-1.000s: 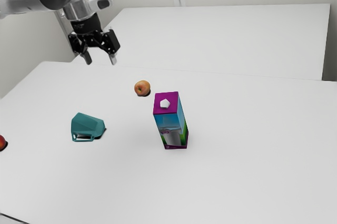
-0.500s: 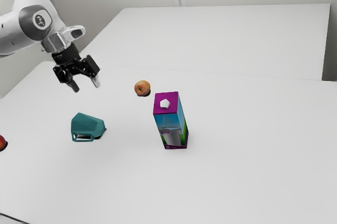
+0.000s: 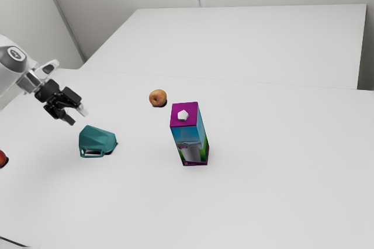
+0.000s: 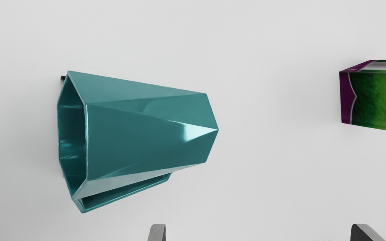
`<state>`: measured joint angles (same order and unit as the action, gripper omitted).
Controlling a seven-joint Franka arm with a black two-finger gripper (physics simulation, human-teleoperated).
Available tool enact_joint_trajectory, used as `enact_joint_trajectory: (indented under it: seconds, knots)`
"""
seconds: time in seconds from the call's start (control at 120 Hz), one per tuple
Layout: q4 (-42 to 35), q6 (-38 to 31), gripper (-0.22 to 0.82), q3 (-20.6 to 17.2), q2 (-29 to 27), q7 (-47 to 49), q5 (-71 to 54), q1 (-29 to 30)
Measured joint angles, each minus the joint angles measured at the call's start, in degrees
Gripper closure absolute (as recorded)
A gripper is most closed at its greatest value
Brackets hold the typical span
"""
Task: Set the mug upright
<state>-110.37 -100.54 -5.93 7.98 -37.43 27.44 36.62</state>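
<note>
While the faceted teal mug (image 3: 97, 139) is lying on its side to the exterior view's left of the upright drink carton (image 3: 191, 141), the gripper (image 3: 76, 116) hangs farther left of that carton, fingers spread wide, nothing between them. Apple (image 3: 158, 97) sits near the carton; red thing (image 3: 2, 158) way left of it, maybe fruit.
</note>
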Motion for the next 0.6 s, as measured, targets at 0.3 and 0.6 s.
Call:
enact_joint_trajectory:
  seconds: [0.3,0.6]
  knots:
    - [5.9,1.2,0.00,0.0,9.8,-14.1,1.6,4.4]
    - [11.0,3.4,0.00,0.1,16.4,-24.2,4.4,5.1]
